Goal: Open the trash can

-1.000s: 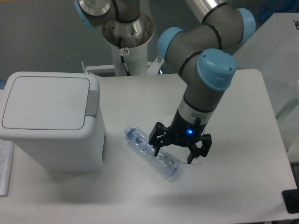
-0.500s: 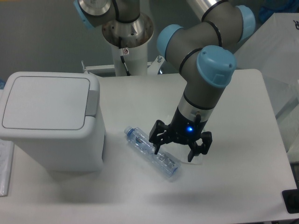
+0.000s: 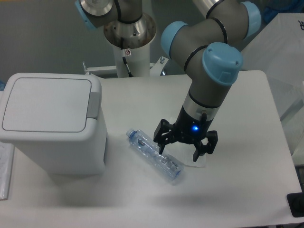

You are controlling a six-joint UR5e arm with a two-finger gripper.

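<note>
- The trash can (image 3: 52, 126) at the left is white all over, plain and without pattern; the push-tab (image 3: 93, 104) on the right edge of its lid is pale grey.
- The bottle (image 3: 154, 156) near the middle is clear, with blue print showing towards its far-left end.
- The gripper (image 3: 179, 150) is black, and a small blue light (image 3: 193, 127) glows on the body above it.
- The arm (image 3: 209, 61) has grey segments with light blue caps at the joints.
- The table (image 3: 247, 185) is plain off-white.
- The pedestal (image 3: 129, 33) at the far side is white with a shiny metal flange.
- The back wall (image 3: 42, 33) is dull grey-green.
</note>
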